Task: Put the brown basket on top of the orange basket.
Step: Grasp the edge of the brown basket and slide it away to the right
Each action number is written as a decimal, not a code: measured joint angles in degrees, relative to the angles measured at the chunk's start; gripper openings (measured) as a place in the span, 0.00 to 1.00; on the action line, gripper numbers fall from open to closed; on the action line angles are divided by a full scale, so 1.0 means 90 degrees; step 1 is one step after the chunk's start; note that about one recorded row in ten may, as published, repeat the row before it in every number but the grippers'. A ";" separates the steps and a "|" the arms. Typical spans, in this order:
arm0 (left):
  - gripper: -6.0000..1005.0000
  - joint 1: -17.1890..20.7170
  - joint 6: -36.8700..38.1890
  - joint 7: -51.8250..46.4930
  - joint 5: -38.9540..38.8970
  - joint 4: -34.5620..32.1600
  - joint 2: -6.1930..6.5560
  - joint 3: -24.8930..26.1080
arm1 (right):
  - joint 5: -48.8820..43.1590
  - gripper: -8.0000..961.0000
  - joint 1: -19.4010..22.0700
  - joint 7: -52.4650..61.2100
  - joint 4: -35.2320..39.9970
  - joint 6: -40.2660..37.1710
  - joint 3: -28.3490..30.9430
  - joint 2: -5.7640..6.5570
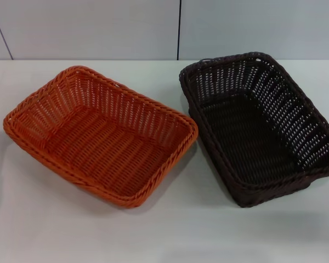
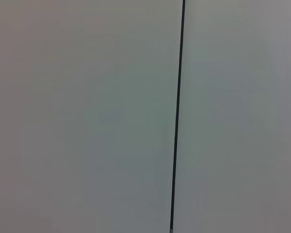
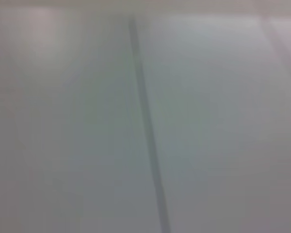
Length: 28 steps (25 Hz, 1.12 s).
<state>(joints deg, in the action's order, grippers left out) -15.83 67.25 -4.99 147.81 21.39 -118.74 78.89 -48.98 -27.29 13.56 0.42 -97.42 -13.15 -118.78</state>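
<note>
The orange basket sits on the white table on the left of the head view, empty and turned at an angle. The brown basket sits to its right, also empty, its near right corner running to the picture's right edge. The two baskets meet at the orange one's right corner. Neither gripper nor arm shows in the head view. Both wrist views show only a pale panel with a dark seam, no basket and no fingers.
The white table stretches in front of both baskets. A pale wall with a dark vertical seam stands right behind the table's far edge.
</note>
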 joint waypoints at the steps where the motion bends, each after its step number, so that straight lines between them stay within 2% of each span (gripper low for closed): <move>1: 0.81 0.0019 0.0003 -0.0003 -0.0028 -0.0003 0.0000 -0.0028 | -0.0358 0.82 -0.0112 0.0181 0.0193 0.0365 -0.0033 0.0002; 2: 0.81 0.0019 0.0003 -0.0003 -0.0028 -0.0003 0.0000 -0.0028 | -0.0358 0.82 -0.0112 0.0181 0.0193 0.0365 -0.0033 0.0002; 4: 0.81 0.0035 -0.0014 -0.0014 -0.0037 -0.0005 0.0000 -0.0047 | -0.1074 0.82 -0.0284 0.1093 0.0809 0.1126 -0.0109 0.0008; 5: 0.81 0.0037 -0.0017 -0.0016 -0.0039 -0.0006 0.0000 -0.0052 | -0.1487 0.82 -0.0360 0.2033 0.1479 0.1619 -0.0304 -0.0010; 6: 0.81 0.0041 -0.0017 -0.0019 -0.0037 -0.0006 0.0001 -0.0057 | -0.1487 0.82 -0.0360 0.2033 0.1479 0.1619 -0.0304 -0.0010; 7: 0.81 0.0046 -0.0017 -0.0021 -0.0039 -0.0007 0.0000 -0.0061 | -0.1695 0.82 -0.0402 0.2820 0.2077 0.2013 -0.0666 -0.0027; 10: 0.81 0.0050 -0.0018 -0.0021 -0.0040 -0.0010 0.0000 -0.0061 | -0.1756 0.82 -0.0409 0.3254 0.2410 0.2253 -0.0952 -0.0034; 11: 0.81 0.0050 -0.0022 -0.0022 -0.0042 -0.0011 0.0004 -0.0051 | -0.2009 0.82 -0.0368 0.4394 0.3314 0.2926 -0.1765 -0.0034; 12: 0.81 0.0050 -0.0022 -0.0022 -0.0042 -0.0011 0.0004 -0.0051 | -0.2009 0.82 -0.0368 0.4394 0.3314 0.2926 -0.1765 -0.0034; 13: 0.81 0.0049 -0.0024 -0.0027 -0.0040 -0.0019 0.0004 -0.0042 | -0.2237 0.82 -0.0336 0.4973 0.3753 0.3278 -0.2157 -0.0030; 14: 0.81 0.0028 -0.0038 -0.0037 -0.0046 -0.0054 0.0008 -0.0011 | -0.3002 0.82 -0.0281 0.6332 0.4660 0.4021 -0.2895 -0.0017; 17: 0.81 0.0002 -0.0080 -0.0038 -0.0045 -0.0077 0.0009 -0.0004 | -0.4905 0.82 -0.0314 0.8768 0.5989 0.4499 -0.3652 0.0010; 19: 0.81 -0.0030 -0.0205 -0.0052 -0.0051 -0.0082 0.0015 0.0002 | -0.6493 0.82 -0.0523 1.0488 0.6637 0.4265 -0.3815 0.0068; 20: 0.81 -0.0030 -0.0205 -0.0052 -0.0051 -0.0082 0.0015 0.0002 | -0.6493 0.82 -0.0523 1.0488 0.6637 0.4265 -0.3815 0.0068; 21: 0.81 -0.0049 -0.0245 -0.0054 -0.0059 -0.0082 0.0019 0.0006 | -0.7972 0.82 -0.0860 1.2070 0.7055 0.3737 -0.3820 0.0174; 22: 0.81 -0.0049 -0.0245 -0.0054 -0.0059 -0.0082 0.0019 0.0006 | -0.7972 0.82 -0.0860 1.2070 0.7055 0.3737 -0.3820 0.0174; 24: 0.81 -0.0061 -0.0270 -0.0039 -0.0060 -0.0082 0.0017 0.0005 | -0.8988 0.82 -0.1146 1.3120 0.7306 0.3097 -0.3763 0.0252; 26: 0.81 -0.0072 -0.0407 -0.0014 -0.0062 -0.0089 0.0020 0.0005 | -0.9648 0.82 -0.1360 1.3794 0.7706 0.2297 -0.3671 0.0305; 27: 0.81 -0.0072 -0.0407 -0.0014 -0.0062 -0.0089 0.0020 0.0005 | -0.9648 0.82 -0.1360 1.3794 0.7706 0.2297 -0.3671 0.0305; 28: 0.81 -0.0077 -0.0468 -0.0015 -0.0063 -0.0092 0.0026 0.0005 | -0.9776 0.82 -0.1485 1.3780 0.8026 0.1571 -0.3645 0.0399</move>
<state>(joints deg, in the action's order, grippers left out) -16.52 63.04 -5.12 147.24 20.56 -118.51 78.93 -136.97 -40.65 137.59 72.65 -83.28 -45.96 -115.19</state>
